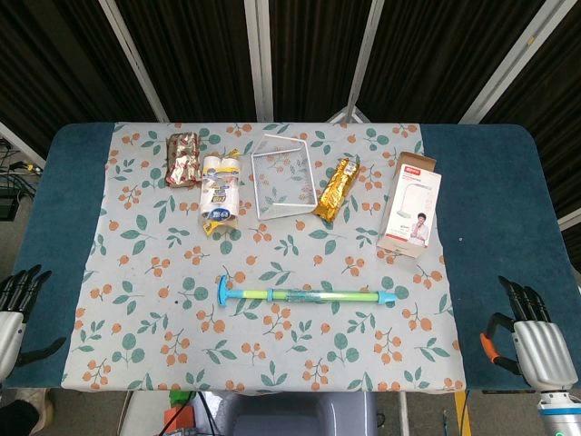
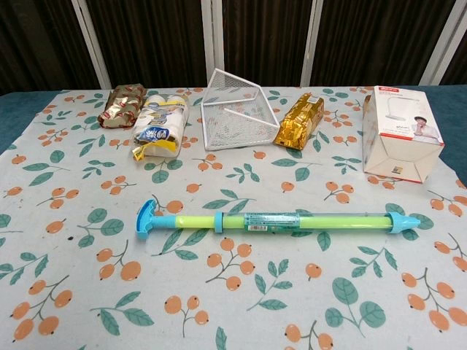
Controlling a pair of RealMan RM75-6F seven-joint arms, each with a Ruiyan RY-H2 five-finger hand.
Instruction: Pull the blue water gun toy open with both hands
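Observation:
The blue water gun toy (image 1: pixel 304 295) (image 2: pixel 277 221) lies flat across the middle of the leaf-print cloth, with its blue T-handle on the left and its blue nozzle on the right; the tube is green and clear. My left hand (image 1: pixel 16 307) hangs at the table's left front edge, fingers spread, holding nothing. At the right front edge my right hand (image 1: pixel 531 338) is likewise empty, its thumb and forefinger bent together. Both hands are far from the toy and the chest view shows neither.
Along the back of the cloth stand a shiny red-gold packet (image 1: pixel 184 157), a pack of white rolls, a white wire basket (image 1: pixel 281 177), a gold packet (image 1: pixel 335 189) and a white lamp box (image 1: pixel 409 205). Blue table surface (image 1: pixel 495 182) flanks the cloth.

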